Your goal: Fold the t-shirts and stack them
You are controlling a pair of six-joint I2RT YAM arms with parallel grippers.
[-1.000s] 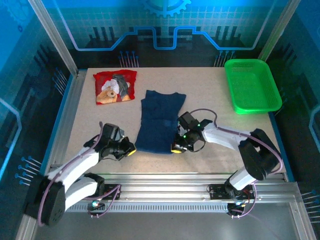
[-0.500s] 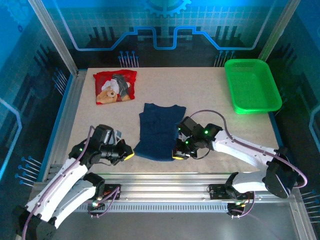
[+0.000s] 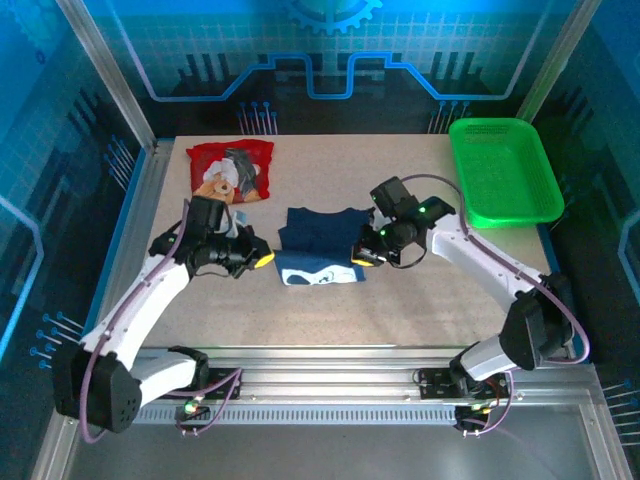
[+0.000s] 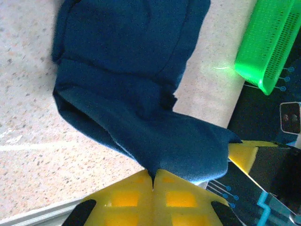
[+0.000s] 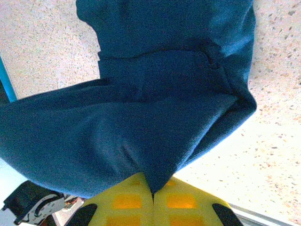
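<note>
We have the navy shirt [image 3: 320, 232] mid-counter, long axis running away from our bases, its hem lifted and doubled toward the collar. Our left fingers [image 3: 262, 262] pinch the hem's left corner and our right fingers [image 3: 358, 260] its right, one each side, equally near. The fold, we judge, wants the hem carried farther. The speckled counter [image 3: 430, 300] is flat; the red shirt [image 3: 230, 172] lies far-left, the green basket [image 3: 505, 170] well apart at right
</note>
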